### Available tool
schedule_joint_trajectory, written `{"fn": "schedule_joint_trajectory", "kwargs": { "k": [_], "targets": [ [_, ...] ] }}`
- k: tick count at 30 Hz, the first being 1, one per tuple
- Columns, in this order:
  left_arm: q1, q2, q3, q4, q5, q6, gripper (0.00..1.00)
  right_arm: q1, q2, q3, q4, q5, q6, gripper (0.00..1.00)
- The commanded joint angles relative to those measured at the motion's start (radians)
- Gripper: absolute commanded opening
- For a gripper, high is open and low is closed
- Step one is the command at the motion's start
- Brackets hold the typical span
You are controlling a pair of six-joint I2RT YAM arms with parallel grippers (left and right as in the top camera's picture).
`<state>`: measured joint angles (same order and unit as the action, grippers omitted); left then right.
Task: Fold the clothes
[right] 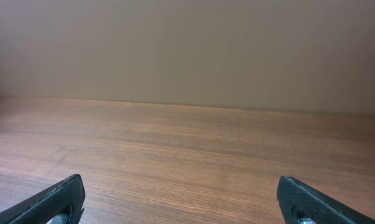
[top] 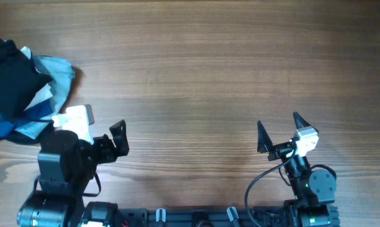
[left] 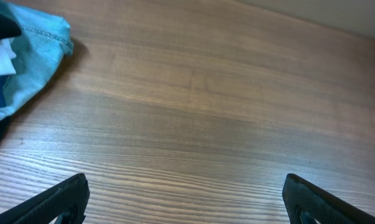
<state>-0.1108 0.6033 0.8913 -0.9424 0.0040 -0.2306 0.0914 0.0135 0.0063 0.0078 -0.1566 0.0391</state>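
Left pincer point(left: 184, 186) and right pincer point(top: 278, 123) both stand wide open, and neither holds anything. In my overhead view they sit low in the frame, the left one at lower left and the right one at lower right. They are well apart, each over bare wooden worktop point(top: 208, 69).

Further up, at the upper left edge of the frame, lies a heap of clothing, partly cut off by the frame. The black shirt point(top: 10, 69) is bunched on top of it, crumpled, with no logo showing. Under and beside it spreads a light-blue denim piece point(top: 58, 74). A white piece point(left: 0, 59) and a darker blue piece point(top: 4, 120) are tucked in below.

I judge that folding has not begun and that my step now is to fetch the shirt. To do it well, I would send the left pincer, the nearer one, to a loose edge of black fabric only. I would pinch high so the denim is not caught, then draw the shirt toward the bare middle of the frame. There both pincers could take opposite edges and spread it flat before any fold.

Count: two pincers, one heap, one black shirt, one denim piece, one white piece and one darker blue piece, as far as I can tell. The heap may hide more.
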Motion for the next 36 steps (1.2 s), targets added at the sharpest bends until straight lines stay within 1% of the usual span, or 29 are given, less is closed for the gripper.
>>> {"fn": "schedule_joint_trajectory", "kwargs": {
  "k": [1,4,6,7,11,12,16,17,19,21,23,36],
  "targets": [
    [0.015,-0.076,-0.039,0.003,-0.013,-0.013,1.00,0.007,-0.009,-0.001,0.005,-0.018,-0.012,1.00],
    [0.062,-0.197,-0.159,0.033,-0.021,-0.013,1.00,0.007,-0.009,-0.001,0.005,-0.018,-0.012,1.00],
    [0.090,-0.278,-0.263,0.100,-0.021,-0.013,1.00,0.007,-0.009,-0.001,0.005,-0.018,-0.012,1.00],
    [0.100,-0.324,-0.328,0.158,-0.021,-0.013,1.00,0.007,-0.009,-0.001,0.005,-0.018,-0.012,1.00],
    [0.107,-0.487,-0.607,0.468,-0.020,-0.022,1.00,0.007,-0.009,-0.001,0.005,-0.018,-0.012,1.00],
    [0.108,-0.523,-0.690,0.595,-0.020,-0.024,1.00,0.007,-0.009,-0.001,0.005,-0.018,-0.012,1.00],
    [0.108,-0.591,-0.854,0.906,-0.021,-0.023,1.00,0.007,-0.009,-0.001,0.005,-0.018,-0.012,1.00],
    [0.108,-0.600,-0.883,0.962,-0.021,-0.024,1.00,0.007,-0.009,-0.001,0.005,-0.018,-0.012,1.00],
    [0.107,-0.600,-0.885,0.943,-0.019,-0.024,1.00,0.007,-0.009,-0.001,0.005,-0.018,-0.012,1.00],
    [0.107,-0.600,-0.885,0.864,-0.016,-0.024,1.00,0.007,-0.009,-0.001,0.005,-0.018,-0.012,1.00],
    [0.107,-0.600,-0.885,0.866,0.020,-0.024,1.00,0.007,-0.009,-0.001,0.005,-0.018,-0.012,1.00],
    [0.107,-0.600,-0.885,0.867,0.021,-0.024,1.00,0.007,-0.009,-0.001,0.005,-0.018,-0.012,1.00]
  ]
}}
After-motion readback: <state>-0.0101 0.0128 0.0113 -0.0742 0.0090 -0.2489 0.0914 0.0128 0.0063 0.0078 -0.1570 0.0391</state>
